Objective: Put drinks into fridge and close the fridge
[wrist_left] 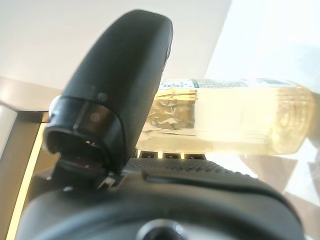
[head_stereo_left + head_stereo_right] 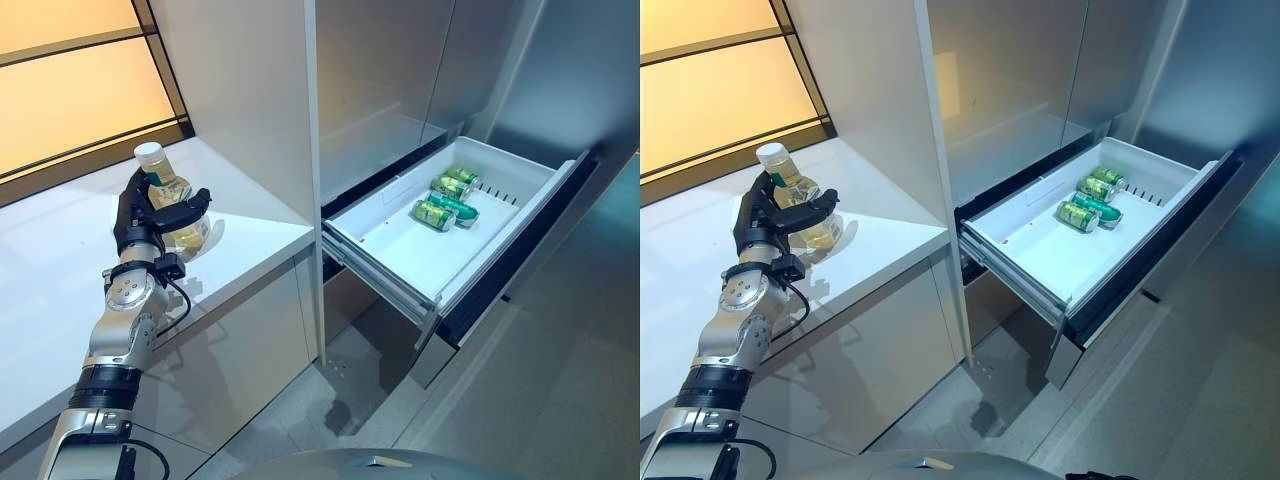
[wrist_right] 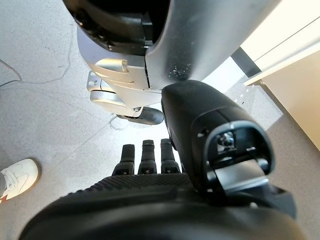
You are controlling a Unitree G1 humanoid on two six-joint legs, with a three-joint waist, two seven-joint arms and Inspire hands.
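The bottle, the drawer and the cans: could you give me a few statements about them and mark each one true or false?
1. The left hand is curled round a bottle of pale yellow drink. True.
2. The fridge drawer is pushed shut. False: it stands pulled out.
3. Green cans lie in the drawer. True.
4. The bottle already lies among the cans. False: it is over the white counter, apart from the drawer.
5. The right hand holds a can. False: it hangs empty above the floor.
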